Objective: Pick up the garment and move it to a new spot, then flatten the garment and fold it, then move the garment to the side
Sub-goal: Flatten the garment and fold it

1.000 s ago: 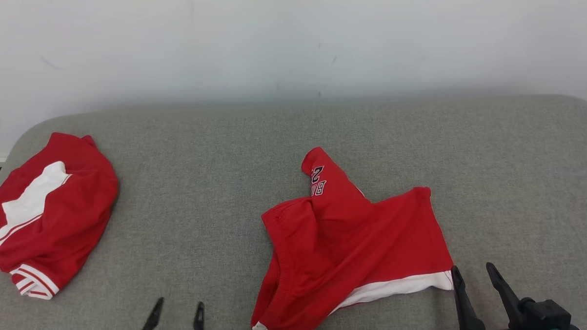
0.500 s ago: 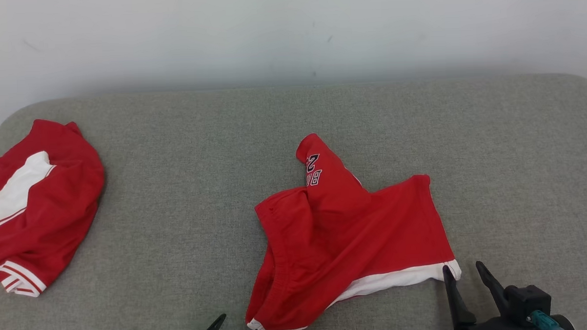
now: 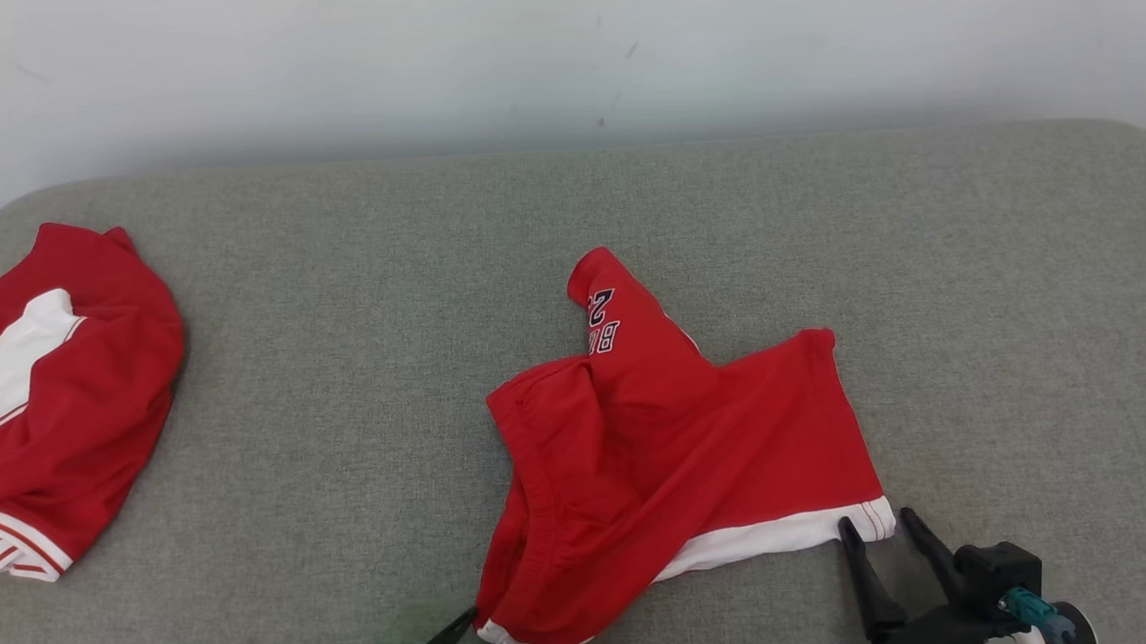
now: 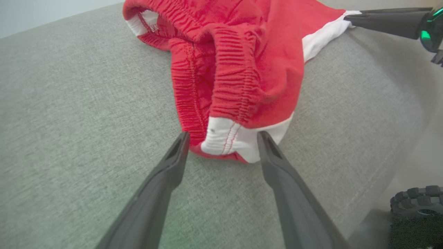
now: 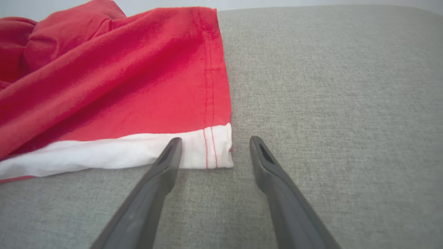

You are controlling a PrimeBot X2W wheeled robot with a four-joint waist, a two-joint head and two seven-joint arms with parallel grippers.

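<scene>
Fingers (image 4: 173, 162) of the left gripper (image 4: 223, 136) and right gripper (image 5: 215, 140) stand spread and empty, bracketing two corners of the red garment (image 3: 673, 452), which lies crumpled on the grey cushion (image 3: 346, 368). Light, limp cloth will likely sag; pinch the stitched white corners.

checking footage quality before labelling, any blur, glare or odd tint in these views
Head view: even soft light, sharp, faint shadow beside the shorts. Left wrist view: wide-angle bend in the cushion, green tint by the left tool, lower right corner blurred. Right wrist view: hem stitching crisp, far cloth soft.
</scene>
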